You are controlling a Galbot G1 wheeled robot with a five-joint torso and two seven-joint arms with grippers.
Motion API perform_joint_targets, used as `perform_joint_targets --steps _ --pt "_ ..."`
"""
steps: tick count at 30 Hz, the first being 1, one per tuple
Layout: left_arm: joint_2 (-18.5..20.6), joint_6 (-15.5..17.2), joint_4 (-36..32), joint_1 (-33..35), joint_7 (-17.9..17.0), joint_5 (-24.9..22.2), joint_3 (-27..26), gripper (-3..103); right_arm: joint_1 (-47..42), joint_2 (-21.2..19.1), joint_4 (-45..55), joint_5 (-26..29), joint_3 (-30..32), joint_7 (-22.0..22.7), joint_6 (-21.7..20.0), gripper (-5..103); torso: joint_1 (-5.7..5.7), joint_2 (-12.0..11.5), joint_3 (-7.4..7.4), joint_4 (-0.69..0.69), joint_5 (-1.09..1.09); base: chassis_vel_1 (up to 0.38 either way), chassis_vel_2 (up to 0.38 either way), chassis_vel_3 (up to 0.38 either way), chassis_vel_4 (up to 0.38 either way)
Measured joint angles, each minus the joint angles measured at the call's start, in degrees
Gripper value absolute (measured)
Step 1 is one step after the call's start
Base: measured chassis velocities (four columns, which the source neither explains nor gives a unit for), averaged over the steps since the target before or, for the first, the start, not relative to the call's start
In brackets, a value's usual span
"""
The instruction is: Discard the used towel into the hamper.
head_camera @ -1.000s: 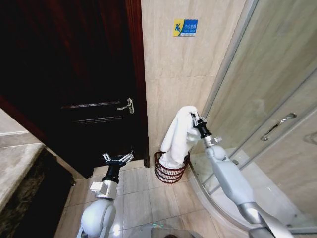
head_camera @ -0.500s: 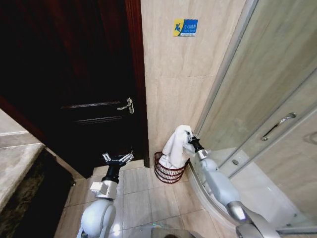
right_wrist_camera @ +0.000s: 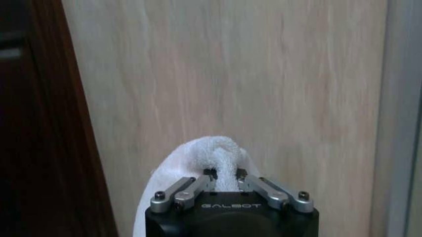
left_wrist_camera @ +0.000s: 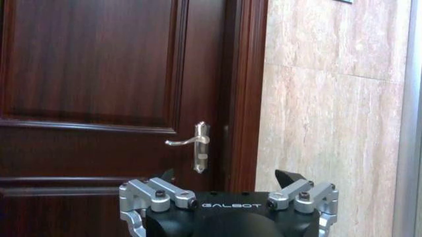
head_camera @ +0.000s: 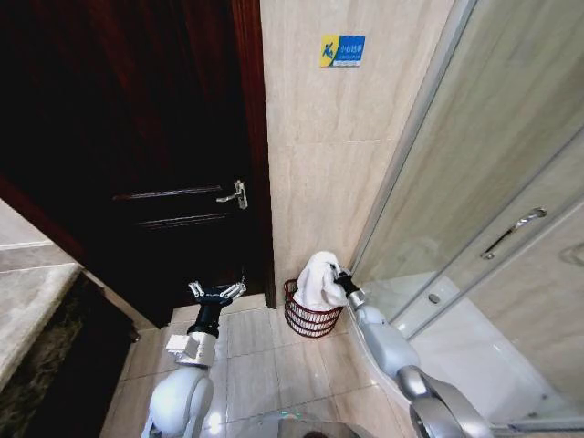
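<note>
White towel (head_camera: 319,279) heaped in the hamper (head_camera: 308,318) (rim overtopped), right claw (head_camera: 340,280) pinched on its top fold.

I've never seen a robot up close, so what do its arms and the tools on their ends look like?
Both arms wear smooth, glossy silver-white shells. Each wrist narrows to a black section ending in a tool: the left tool and the right tool have silver metal linkages with visible bolts, dark fingertips, and a black body lettered GALBOT in white.

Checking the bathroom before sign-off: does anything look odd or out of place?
Only the white towel: it heaps above the hamper rim, pinched by the right pincer. The left pincer hangs open by the door.
</note>
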Motion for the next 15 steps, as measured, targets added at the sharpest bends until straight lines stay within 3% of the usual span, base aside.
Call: perform_joint_targets --steps 6,15 --pt "0.0 0.0 0.0 0.0 0.0 0.0 0.0 100 0.1 1.2 -4.1 -3.2 2.6 0.5 -5.1 12 0.0 0.0 0.0 0.0 0.0 0.0 0.0 0.0 0.0" --pt "0.0 0.0 0.0 0.0 0.0 0.0 0.0 100 -1.4 0.1 -1.7 -4.7 2.5 1.3 -7.7 12 0.0 0.0 0.0 0.0 0.0 0.0 0.0 0.0 0.0"
